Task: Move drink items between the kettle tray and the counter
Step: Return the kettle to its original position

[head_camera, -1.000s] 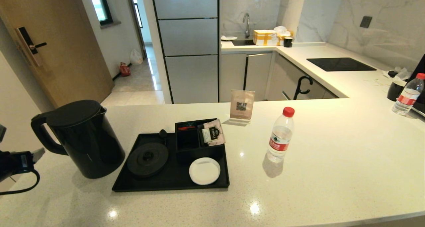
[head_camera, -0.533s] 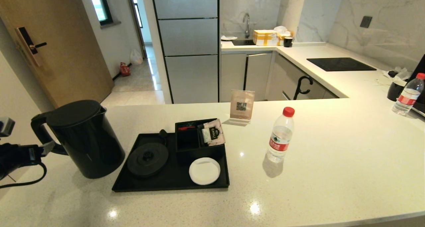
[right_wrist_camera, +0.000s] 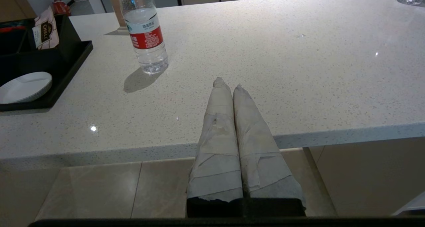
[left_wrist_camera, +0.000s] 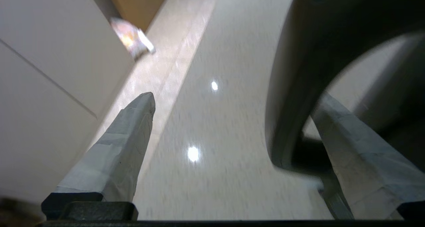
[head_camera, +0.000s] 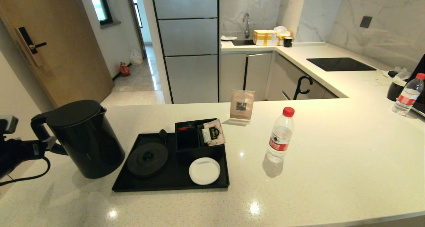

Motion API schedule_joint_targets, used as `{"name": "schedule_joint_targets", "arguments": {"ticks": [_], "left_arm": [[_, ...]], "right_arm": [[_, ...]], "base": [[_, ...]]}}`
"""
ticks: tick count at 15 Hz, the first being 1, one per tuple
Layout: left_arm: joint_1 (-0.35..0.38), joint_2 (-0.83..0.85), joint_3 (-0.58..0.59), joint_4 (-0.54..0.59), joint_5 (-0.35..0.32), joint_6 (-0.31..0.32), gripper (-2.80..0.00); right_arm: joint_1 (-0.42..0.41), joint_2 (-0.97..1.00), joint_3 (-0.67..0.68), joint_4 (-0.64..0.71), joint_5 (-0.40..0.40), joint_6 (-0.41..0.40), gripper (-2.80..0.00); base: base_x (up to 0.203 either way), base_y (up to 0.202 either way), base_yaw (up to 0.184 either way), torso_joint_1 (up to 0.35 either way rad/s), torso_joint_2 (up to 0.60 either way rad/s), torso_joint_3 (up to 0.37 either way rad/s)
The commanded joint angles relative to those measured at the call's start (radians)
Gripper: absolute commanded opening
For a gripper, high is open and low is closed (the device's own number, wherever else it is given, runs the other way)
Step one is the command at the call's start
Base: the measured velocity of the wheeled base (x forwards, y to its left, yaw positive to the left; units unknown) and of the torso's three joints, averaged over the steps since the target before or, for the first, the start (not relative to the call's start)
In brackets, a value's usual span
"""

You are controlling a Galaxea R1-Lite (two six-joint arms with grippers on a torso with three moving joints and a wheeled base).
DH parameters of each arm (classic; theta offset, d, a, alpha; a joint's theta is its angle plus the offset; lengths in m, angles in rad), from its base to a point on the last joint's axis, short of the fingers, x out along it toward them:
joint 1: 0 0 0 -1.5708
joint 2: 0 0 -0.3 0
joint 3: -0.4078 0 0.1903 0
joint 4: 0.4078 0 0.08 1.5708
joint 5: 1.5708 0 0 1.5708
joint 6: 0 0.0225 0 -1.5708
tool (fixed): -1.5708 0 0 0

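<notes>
The black kettle [head_camera: 86, 139] stands on the counter [head_camera: 332, 147], just left of the kettle tray [head_camera: 172, 184]. My left gripper [head_camera: 49, 143] is open at the kettle's loop handle [left_wrist_camera: 292, 97]. In the left wrist view the handle lies between the fingers of the left gripper [left_wrist_camera: 235, 97], close to one finger [left_wrist_camera: 348, 144]. The red-capped water bottle [head_camera: 280, 135] stands on the counter right of the tray. My right gripper [right_wrist_camera: 228, 85] is shut and empty, off the counter's front edge and well short of the bottle [right_wrist_camera: 146, 34].
The tray holds a round kettle base [head_camera: 147, 159], a compartment box [head_camera: 189, 144] with a sachet [head_camera: 212, 134], and a white coaster [head_camera: 204, 170]. A card stand [head_camera: 242, 106] sits behind. A second bottle [head_camera: 408, 94], a mug [head_camera: 395, 90] and the cooktop [head_camera: 340, 64] are far right.
My left gripper has moved right, from clear of the kettle to around its handle. Kettle, bottle and tray have not moved.
</notes>
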Motion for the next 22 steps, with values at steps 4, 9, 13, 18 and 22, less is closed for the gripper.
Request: {"name": "schedule_joint_targets", "arguments": {"ticks": [4,9,13,18,22], "left_arm": [[-0.044,0.107,-0.03,-0.107,0.004,0.0,0.0],[-0.063,0.145,-0.038,-0.166,0.005,-0.022,0.0],[-0.075,0.145,-0.066,-0.171,0.044,-0.048,0.0],[-0.087,0.13,-0.073,-0.17,0.07,-0.076,-2.8],[-0.114,0.112,-0.069,-0.16,0.074,-0.082,-2.8]], "right_arm": [[0.0,0.002,0.0,-0.001,0.0,0.001,-2.8],[0.0,0.002,0.0,-0.001,-0.001,0.001,-2.8],[0.0,0.002,0.0,-0.001,-0.001,0.001,-2.8],[0.0,0.002,0.0,-0.001,-0.001,0.001,-2.8],[0.0,0.002,0.0,-0.001,0.0,0.001,-2.8]], "base": [[0.0,0.0,0.0,0.0,0.0,0.0],[0.0,0.0,0.0,0.0,0.0,0.0],[0.0,0.0,0.0,0.0,0.0,0.0],[0.0,0.0,0.0,0.0,0.0,0.0],[0.0,0.0,0.0,0.0,0.0,0.0]]}}
